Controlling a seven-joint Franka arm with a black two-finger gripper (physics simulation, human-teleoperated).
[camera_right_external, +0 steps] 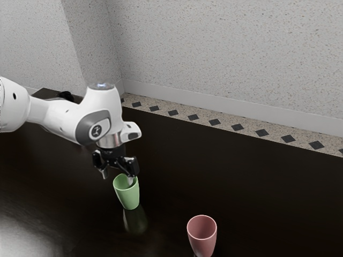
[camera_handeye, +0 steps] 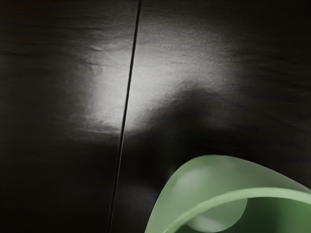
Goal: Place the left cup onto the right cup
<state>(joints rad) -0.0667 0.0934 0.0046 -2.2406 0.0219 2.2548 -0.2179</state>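
Exterior view: the black two-finger gripper (camera_right_external: 126,174) is seen at the rim of the pale green plastic tumbler-shaped cup (camera_right_external: 127,195), with its fingers still open on either side of the cup's wall near the top edge. The green cup is placed at the exterior view's left on the dark glossy wooden table (camera_right_external: 241,171). Its base is close to its own reflection, and it has not left the surface. The dusty pink plastic cup (camera_right_external: 201,233) stands upright, well apart, toward the exterior view's right and nearer the camera.

The step in hand is judged to be the grasp and lift. Next, the green cup would have to be raised above the pink rim, carried across, centred over the pink mouth and lowered.

Both cups are open upward. In the wrist view the green cup's interior is seen empty. Nothing can be made out inside the pink one.
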